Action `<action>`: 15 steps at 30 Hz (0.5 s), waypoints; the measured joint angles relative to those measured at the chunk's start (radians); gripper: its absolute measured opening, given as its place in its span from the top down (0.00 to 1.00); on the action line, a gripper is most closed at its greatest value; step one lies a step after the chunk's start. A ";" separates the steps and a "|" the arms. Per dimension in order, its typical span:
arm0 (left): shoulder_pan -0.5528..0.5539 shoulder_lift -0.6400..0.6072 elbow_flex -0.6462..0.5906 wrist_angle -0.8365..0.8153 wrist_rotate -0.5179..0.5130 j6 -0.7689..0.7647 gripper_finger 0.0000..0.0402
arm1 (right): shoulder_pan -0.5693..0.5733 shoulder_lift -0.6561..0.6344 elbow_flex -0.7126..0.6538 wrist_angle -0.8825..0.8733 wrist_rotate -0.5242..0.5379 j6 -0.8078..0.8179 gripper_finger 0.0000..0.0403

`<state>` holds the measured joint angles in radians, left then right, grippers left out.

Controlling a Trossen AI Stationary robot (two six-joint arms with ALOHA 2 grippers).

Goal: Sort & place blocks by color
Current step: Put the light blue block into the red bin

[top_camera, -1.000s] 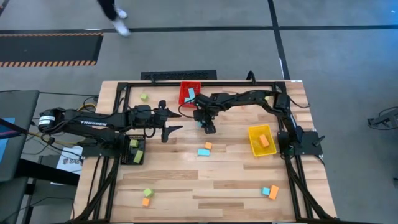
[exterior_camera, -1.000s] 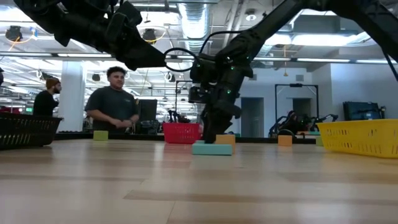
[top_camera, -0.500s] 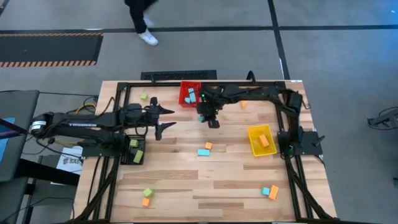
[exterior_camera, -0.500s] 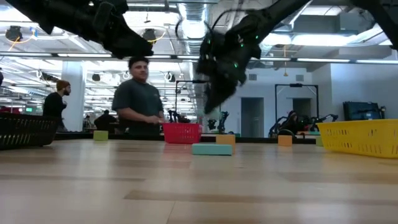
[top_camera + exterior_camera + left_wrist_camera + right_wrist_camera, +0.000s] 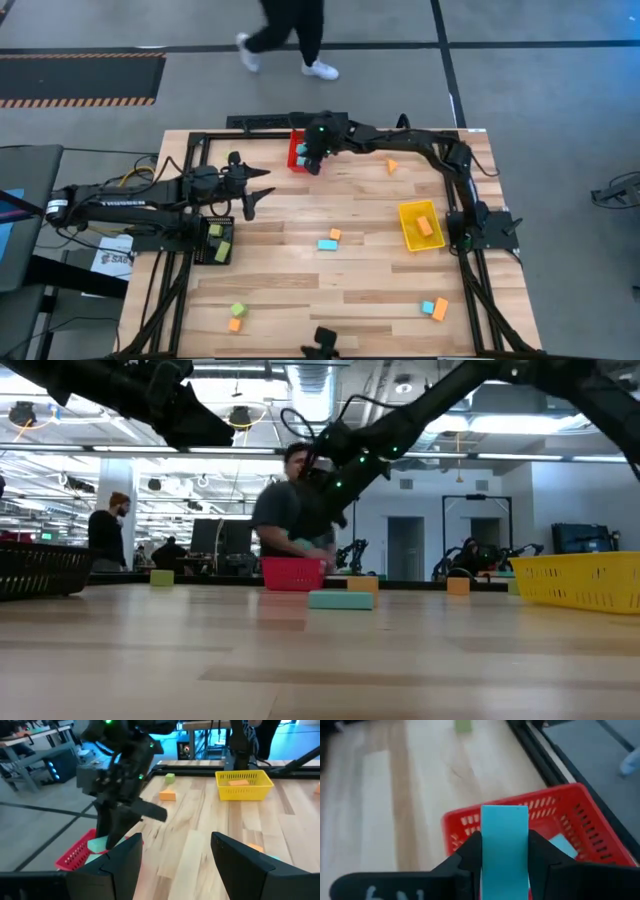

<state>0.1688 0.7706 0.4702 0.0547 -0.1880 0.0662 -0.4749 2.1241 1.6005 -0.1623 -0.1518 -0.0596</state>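
Note:
My right gripper [image 5: 316, 156] hangs over the red bin [image 5: 298, 158] at the table's far edge, shut on a light-blue block [image 5: 504, 837]. Another light-blue block [image 5: 561, 845] lies inside that bin. My left gripper [image 5: 252, 191] is open and empty, raised above the table left of the bin; its fingers frame the left wrist view [image 5: 172, 865]. On the table lie a light-blue bar [image 5: 326, 244] beside an orange cube [image 5: 335, 235], a green and an orange block [image 5: 236, 316] near the front left, a blue and an orange block [image 5: 434, 308] near the front right. My right gripper pinches the light-blue block between its two fingers [image 5: 470, 852], which lie on its two opposite long sides [image 5: 485, 845]. The block's far end [image 5: 504, 812] sticks out past the fingertips. It is lifted clear, above the red bin's near wall [image 5: 470, 822].
The yellow bin [image 5: 418, 225] with an orange block stands on the right, the black bin [image 5: 215, 241] with green blocks on the left. An orange block [image 5: 392, 166] and a green one [image 5: 231, 156] lie near the far edge. A person walks past behind the table.
My right gripper has carried the blue block from over the table's middle up and toward the far edge, ending above the red bin. My left gripper has drawn back toward the table's left edge, still open. The person behind the table has walked rightward.

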 joint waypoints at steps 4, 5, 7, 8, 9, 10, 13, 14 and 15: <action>-0.002 0.001 0.000 -0.005 -0.001 0.000 0.44 | -0.007 0.057 0.057 -0.007 0.023 0.064 0.72; -0.002 0.001 0.000 -0.006 -0.001 0.000 0.44 | -0.009 0.071 0.072 -0.002 0.023 0.078 0.72; -0.002 0.001 0.000 -0.009 -0.001 0.000 0.44 | -0.013 0.088 0.087 -0.024 0.021 0.086 0.72; -0.002 0.001 0.000 -0.012 -0.001 0.001 0.44 | -0.013 0.097 0.094 -0.017 0.019 0.082 0.71; -0.002 0.001 0.000 -0.016 -0.001 0.001 0.44 | -0.013 0.102 0.098 -0.015 0.019 0.081 0.69; -0.002 0.001 0.000 -0.020 -0.001 0.002 0.44 | -0.013 0.106 0.102 -0.025 0.019 0.080 0.67; -0.002 0.001 0.000 -0.023 -0.001 0.004 0.44 | -0.014 0.110 0.108 -0.019 0.019 0.078 0.57; -0.002 0.001 0.000 -0.024 -0.001 0.008 0.44 | -0.014 0.110 0.109 -0.018 0.019 0.078 0.53; -0.002 0.001 0.000 -0.025 -0.002 0.008 0.44 | -0.014 0.110 0.108 -0.023 0.019 0.078 0.49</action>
<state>0.1673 0.7712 0.4702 0.0294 -0.1898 0.0746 -0.4887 2.2345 1.7090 -0.1853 -0.1326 0.0189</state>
